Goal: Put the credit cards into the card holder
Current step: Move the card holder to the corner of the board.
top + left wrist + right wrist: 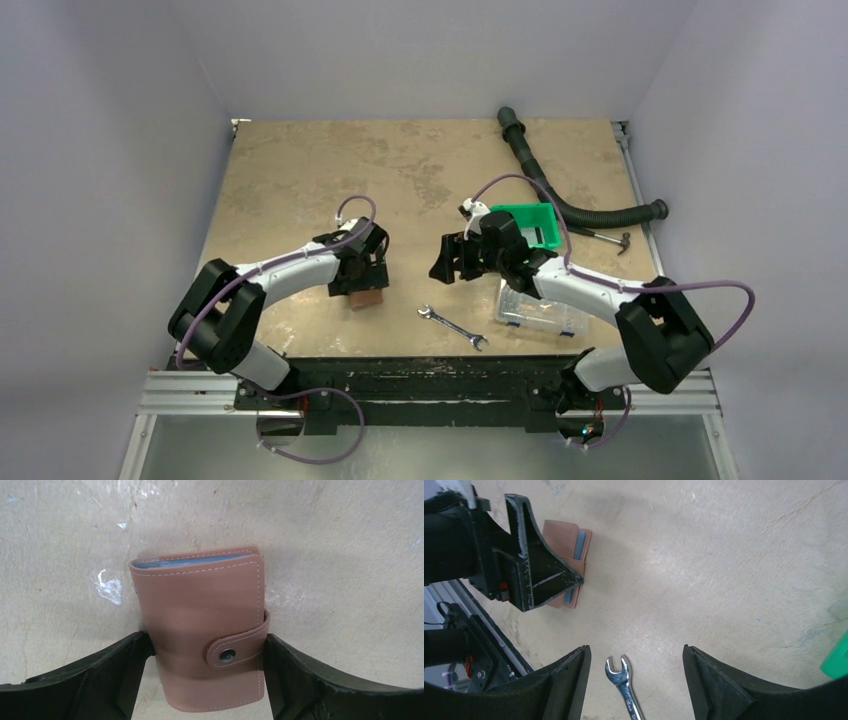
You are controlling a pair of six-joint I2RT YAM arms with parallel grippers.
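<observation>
The reddish-brown card holder [200, 610] lies flat on the table, folded shut with its strap snapped. Blue-grey plastic sleeve edges [195, 561] show between its covers, and they appear as a blue strip [583, 542] in the right wrist view. My left gripper [207, 642] is open and straddles the holder's near half, with a finger close against each side. From above, the holder [368, 297] peeks out just below the left gripper [362, 275]. My right gripper [455, 262] hangs open and holds nothing, off to the right of the holder.
A silver wrench [452, 327] lies near the front edge, under the right gripper [636, 652]. A clear compartment box [540, 308] sits beneath the right arm. A green bin [530, 225], a black hose [560, 195] and a hammer [605, 238] are at the back right.
</observation>
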